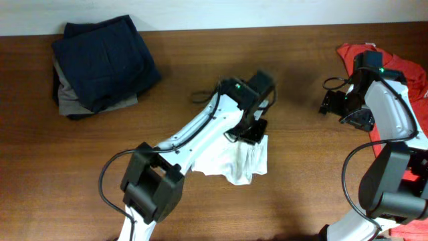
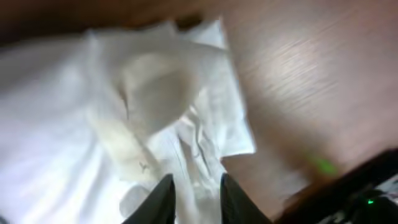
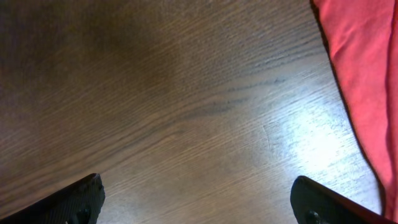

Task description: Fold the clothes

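The overhead view is evenly lit and mostly sharp, with soft shadows. The left wrist view is badly smeared by motion blur, and the T-shirt (image 2: pixel 93 112) washes out to near-white. In the right wrist view, glare brightens the tabletop (image 3: pixel 186 124) at right, while its upper left is dim.

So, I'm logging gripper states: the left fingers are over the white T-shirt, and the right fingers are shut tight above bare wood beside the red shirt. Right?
Not quite: the right wrist view shows the right fingers spread wide open, not shut, above bare wood beside the red shirt. The left fingers are over the white T-shirt.
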